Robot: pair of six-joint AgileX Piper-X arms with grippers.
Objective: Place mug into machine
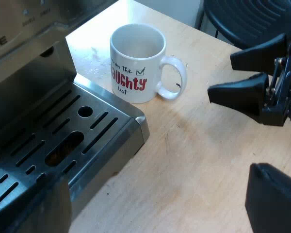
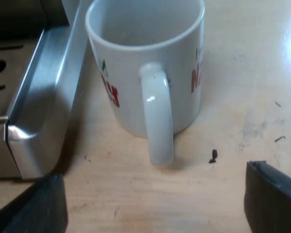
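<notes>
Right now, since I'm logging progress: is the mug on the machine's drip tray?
No, the mug stands upright on the wooden table beside the drip tray.

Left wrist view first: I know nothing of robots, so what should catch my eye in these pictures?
A white mug with red lettering stands upright and empty on the wooden table, right beside the corner of the espresso machine's slotted metal drip tray. The right gripper hovers open near the mug's handle, which points toward it.
</notes>
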